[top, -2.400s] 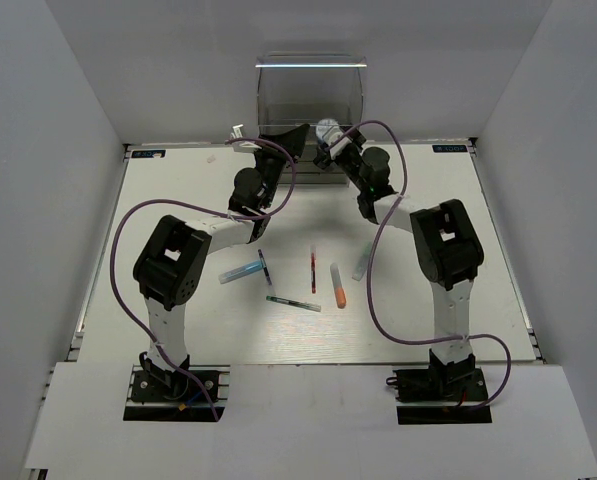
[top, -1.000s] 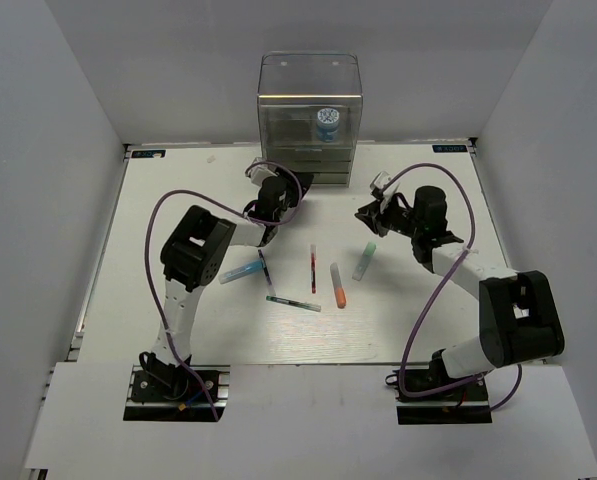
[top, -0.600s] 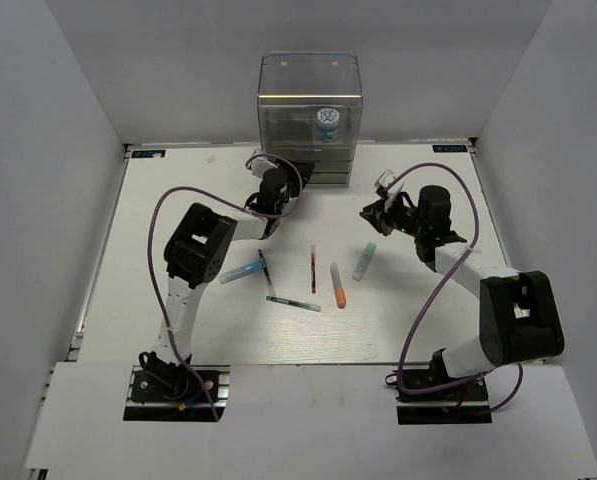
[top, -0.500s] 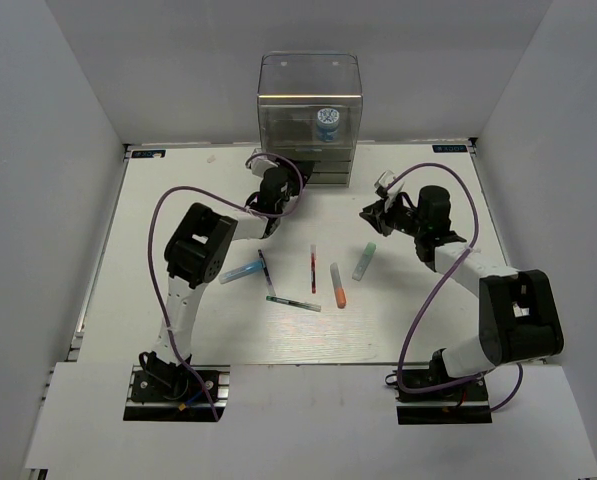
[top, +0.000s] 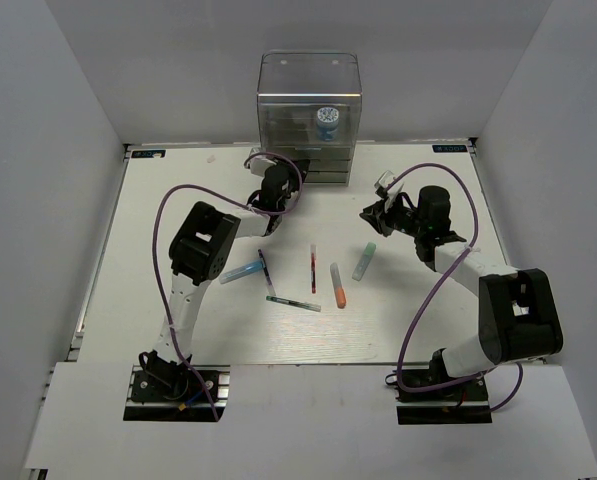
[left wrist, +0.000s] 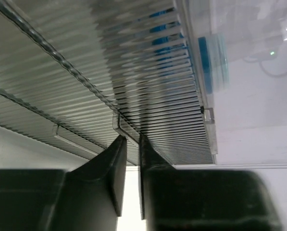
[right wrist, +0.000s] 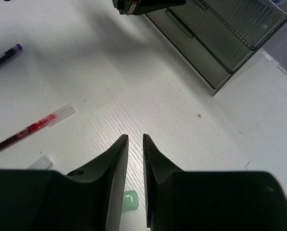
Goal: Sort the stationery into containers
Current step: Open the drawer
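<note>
The clear organiser (top: 309, 110) stands at the table's far edge, with the blue-and-white tape roll (top: 326, 122) inside its tall upper compartment. My left gripper (top: 277, 172) is at the grey drawers (left wrist: 133, 72), shut on a drawer's clear handle (left wrist: 120, 125). My right gripper (top: 370, 215) hovers over bare table, jaws a narrow gap apart and empty. The pale-green marker (top: 363, 261) lies just in front of it, and its end (right wrist: 130, 199) shows between the fingers. A light-blue marker (top: 241, 271), dark pen (top: 265, 268), green pen (top: 293, 302), red pen (top: 313, 268) and orange marker (top: 337, 284) lie mid-table.
White walls close in the table on the left, right and back. Purple cables loop from both arms over the table. In the right wrist view the drawers (right wrist: 220, 38) sit at the upper right, with the left gripper (right wrist: 143, 6) at the top edge.
My left gripper has moved down to the drawers and closed on a handle. The right arm has moved across the table toward the pale-green marker. The pens and markers lie where they were.
</note>
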`<state>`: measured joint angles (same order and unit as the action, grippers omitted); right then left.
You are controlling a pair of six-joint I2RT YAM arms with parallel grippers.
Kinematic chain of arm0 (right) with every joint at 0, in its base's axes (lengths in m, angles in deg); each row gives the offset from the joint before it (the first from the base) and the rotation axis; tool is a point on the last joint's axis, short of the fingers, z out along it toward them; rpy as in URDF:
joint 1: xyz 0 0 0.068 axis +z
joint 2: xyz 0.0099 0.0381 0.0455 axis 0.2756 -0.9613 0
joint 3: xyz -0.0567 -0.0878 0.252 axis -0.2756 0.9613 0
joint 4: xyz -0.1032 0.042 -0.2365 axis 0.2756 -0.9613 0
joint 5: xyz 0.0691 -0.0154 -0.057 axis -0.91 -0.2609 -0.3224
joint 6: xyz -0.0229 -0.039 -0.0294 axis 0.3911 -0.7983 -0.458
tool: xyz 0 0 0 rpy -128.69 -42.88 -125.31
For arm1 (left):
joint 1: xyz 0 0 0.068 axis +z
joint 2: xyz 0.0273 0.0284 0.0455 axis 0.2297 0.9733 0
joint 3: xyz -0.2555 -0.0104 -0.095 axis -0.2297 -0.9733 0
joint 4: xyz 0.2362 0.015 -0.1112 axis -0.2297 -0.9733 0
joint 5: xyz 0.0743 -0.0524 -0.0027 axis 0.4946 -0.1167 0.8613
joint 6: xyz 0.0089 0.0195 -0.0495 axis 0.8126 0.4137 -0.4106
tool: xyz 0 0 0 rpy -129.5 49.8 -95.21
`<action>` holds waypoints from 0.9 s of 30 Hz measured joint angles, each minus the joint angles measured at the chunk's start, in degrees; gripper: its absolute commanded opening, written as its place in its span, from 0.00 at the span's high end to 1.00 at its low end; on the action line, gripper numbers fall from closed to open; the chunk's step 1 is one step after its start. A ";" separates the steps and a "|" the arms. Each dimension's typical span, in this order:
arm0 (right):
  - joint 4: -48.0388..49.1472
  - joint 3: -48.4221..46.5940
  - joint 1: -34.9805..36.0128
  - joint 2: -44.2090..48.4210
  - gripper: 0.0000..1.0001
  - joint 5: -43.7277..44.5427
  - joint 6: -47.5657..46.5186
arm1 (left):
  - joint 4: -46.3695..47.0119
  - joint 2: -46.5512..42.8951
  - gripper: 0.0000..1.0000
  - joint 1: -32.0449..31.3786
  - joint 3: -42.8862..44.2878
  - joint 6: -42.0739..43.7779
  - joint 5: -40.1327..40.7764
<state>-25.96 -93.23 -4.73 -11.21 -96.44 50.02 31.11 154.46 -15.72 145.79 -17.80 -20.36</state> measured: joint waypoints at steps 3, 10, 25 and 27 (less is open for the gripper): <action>0.00 0.02 -0.02 0.00 0.75 -0.04 -0.02 | 0.33 0.07 0.91 0.02 0.04 -0.79 0.26; -0.02 0.02 -0.02 0.00 0.73 -0.61 -0.20 | 1.84 0.11 1.00 0.13 -0.76 -1.31 0.81; -0.55 0.02 -0.02 0.00 0.65 -2.58 -1.38 | 11.23 -7.58 1.00 -0.46 -17.09 -0.55 -0.81; -0.76 0.02 -0.02 0.00 0.61 -3.04 -1.73 | 11.19 -9.14 1.00 -0.50 -19.04 -0.17 -1.36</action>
<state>-26.72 -93.20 -4.75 -11.21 -99.48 48.30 42.30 145.32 -16.22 126.75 -17.98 -21.71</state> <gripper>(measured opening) 0.361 0.210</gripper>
